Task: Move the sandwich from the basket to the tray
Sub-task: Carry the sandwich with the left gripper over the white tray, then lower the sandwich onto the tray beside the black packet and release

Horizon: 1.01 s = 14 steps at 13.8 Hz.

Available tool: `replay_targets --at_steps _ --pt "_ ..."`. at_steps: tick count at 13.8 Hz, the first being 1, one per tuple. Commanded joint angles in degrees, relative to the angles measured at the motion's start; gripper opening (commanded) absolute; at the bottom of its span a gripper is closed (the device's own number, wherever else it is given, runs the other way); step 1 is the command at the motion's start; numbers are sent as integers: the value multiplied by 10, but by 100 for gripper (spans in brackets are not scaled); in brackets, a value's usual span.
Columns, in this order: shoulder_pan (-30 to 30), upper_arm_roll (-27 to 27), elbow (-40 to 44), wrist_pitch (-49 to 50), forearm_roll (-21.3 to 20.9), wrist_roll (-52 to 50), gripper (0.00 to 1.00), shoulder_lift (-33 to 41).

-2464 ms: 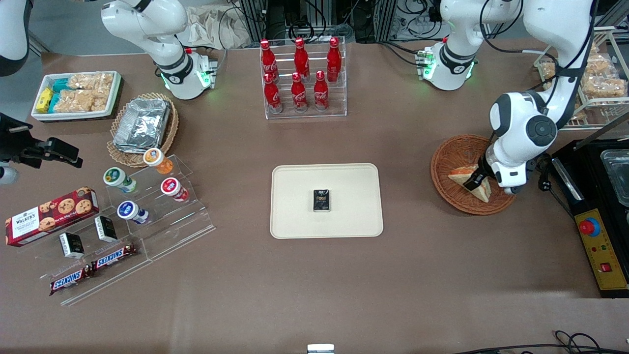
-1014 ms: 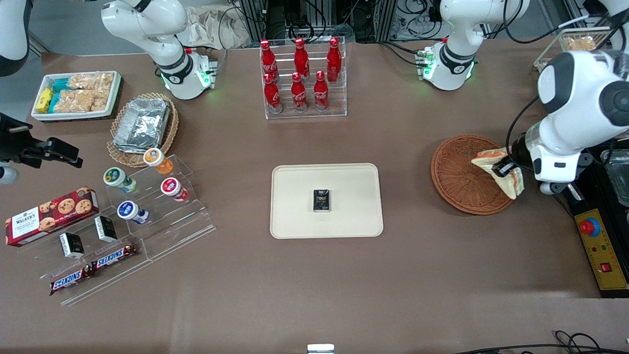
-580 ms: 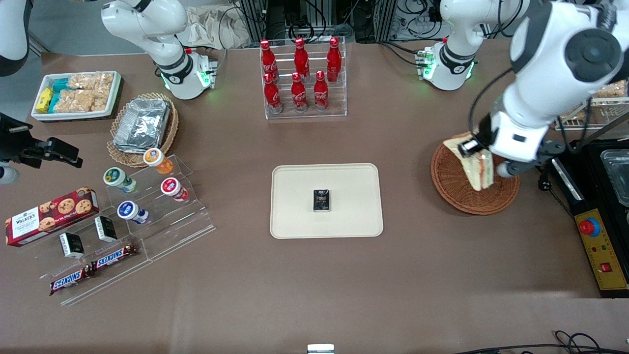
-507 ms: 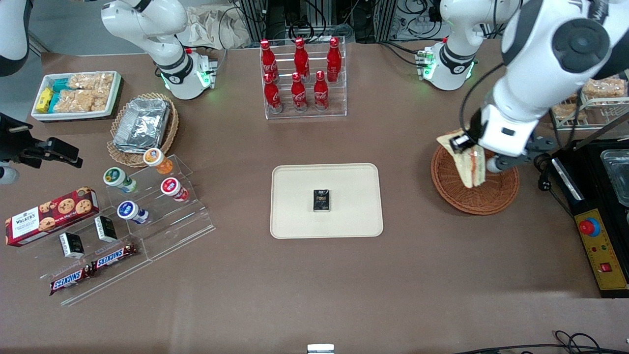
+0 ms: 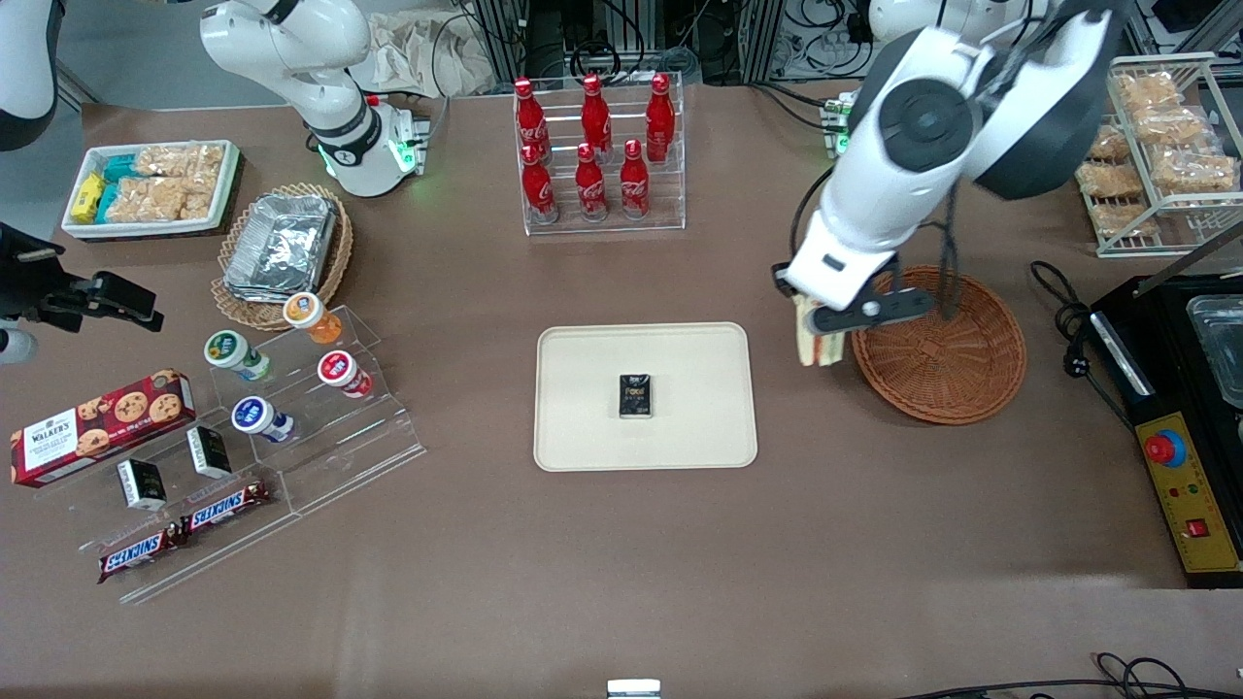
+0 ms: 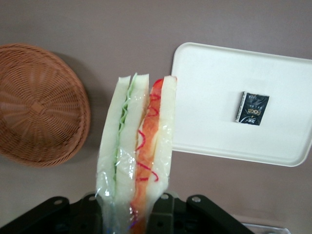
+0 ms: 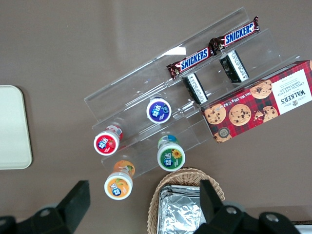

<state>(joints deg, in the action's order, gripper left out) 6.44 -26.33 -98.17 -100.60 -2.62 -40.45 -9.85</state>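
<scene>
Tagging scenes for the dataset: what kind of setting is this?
Probably a lab bench dressed as a snack shop: cola bottles in a clear rack, Snickers bars on acrylic steps, cable-strewn equipment along the table's edge. The end effector carries the sandwich between the basket and the tray.

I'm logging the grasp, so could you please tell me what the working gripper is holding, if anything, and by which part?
The gripper is shut on the sandwich, pinching one end of the wedge across its bread faces, between basket and tray.

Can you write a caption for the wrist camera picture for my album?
Gripper holds the sandwich between basket and tray.
</scene>
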Motion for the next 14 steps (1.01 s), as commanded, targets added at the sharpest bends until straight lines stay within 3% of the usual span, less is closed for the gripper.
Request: replay_targets --at_steps 1,4,8,12,14 --pt "12 -2 3 -54 -27 -11 0 -64" --pt "33 -6 3 -114 -48 -37 0 -123" --pt "53 -6 3 -178 -115 -81 0 -198" --pt "66 -6 4 -197 -127 -82 0 -246" --pt "72 -4 5 -219 -155 -85 0 -270"
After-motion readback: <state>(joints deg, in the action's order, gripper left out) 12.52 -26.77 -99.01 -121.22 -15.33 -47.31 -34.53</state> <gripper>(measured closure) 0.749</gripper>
